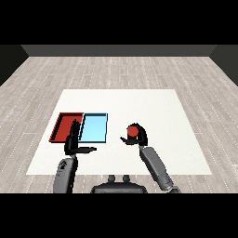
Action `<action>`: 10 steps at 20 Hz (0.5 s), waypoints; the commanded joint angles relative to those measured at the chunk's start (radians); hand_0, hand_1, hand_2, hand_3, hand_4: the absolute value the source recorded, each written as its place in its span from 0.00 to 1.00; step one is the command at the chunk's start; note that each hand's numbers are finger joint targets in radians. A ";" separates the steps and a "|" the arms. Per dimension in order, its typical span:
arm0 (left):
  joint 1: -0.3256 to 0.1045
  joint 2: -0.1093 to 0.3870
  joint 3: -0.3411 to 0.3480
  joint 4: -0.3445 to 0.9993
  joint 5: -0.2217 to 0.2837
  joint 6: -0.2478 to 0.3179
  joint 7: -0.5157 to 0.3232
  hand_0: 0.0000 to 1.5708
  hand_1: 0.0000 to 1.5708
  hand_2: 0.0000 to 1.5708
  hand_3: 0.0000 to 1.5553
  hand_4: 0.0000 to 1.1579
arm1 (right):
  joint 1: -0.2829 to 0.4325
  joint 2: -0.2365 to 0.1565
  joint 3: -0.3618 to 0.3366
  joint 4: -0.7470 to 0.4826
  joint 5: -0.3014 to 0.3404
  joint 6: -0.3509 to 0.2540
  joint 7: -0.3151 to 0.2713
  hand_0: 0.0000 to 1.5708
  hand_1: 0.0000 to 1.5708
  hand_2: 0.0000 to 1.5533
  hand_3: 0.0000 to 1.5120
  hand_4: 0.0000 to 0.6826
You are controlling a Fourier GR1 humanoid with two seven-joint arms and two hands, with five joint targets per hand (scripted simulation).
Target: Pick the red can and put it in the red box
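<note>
The red can stands upright on the white table, right of the trays. My right hand is wrapped around it, fingers curled on its right side and the thumb reaching out to the left. The red tray lies at the left with the light blue tray touching its right side. My left hand stands over the near edge of the two trays, fingers straight and pointing up, thumb out to the right, holding nothing.
Both trays hold nothing. The table spreads wide behind and to the right of the can. Grey wood floor surrounds the table.
</note>
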 commanded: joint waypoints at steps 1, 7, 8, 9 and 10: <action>-0.039 0.010 -0.009 -0.004 0.000 -0.011 0.058 0.00 0.00 0.00 0.00 0.00 | 0.004 0.011 0.051 -0.043 -0.002 -0.043 -0.011 0.92 0.92 0.93 0.93 0.95; -0.084 -0.040 -0.200 0.041 -0.018 0.109 0.092 0.00 0.00 0.00 0.00 0.00 | -0.010 -0.032 -0.033 -0.132 0.016 0.035 0.071 0.91 0.91 0.93 0.94 0.96; -0.102 -0.040 -0.144 -0.017 -0.028 0.027 0.168 0.00 0.00 0.00 0.00 0.00 | -0.005 -0.002 -0.006 -0.188 0.043 -0.014 0.124 0.91 0.91 0.93 0.94 0.95; -0.161 -0.040 -0.232 0.042 -0.008 0.123 0.168 0.00 0.00 0.00 0.00 0.00 | 0.030 0.011 0.039 -0.165 0.031 -0.026 0.044 0.90 0.90 0.93 0.94 0.96; -0.126 -0.040 -0.223 0.050 -0.002 0.085 0.141 0.00 0.00 0.00 0.00 0.00 | 0.016 0.011 0.094 -0.143 -0.015 -0.074 0.009 0.91 0.91 0.93 0.94 0.95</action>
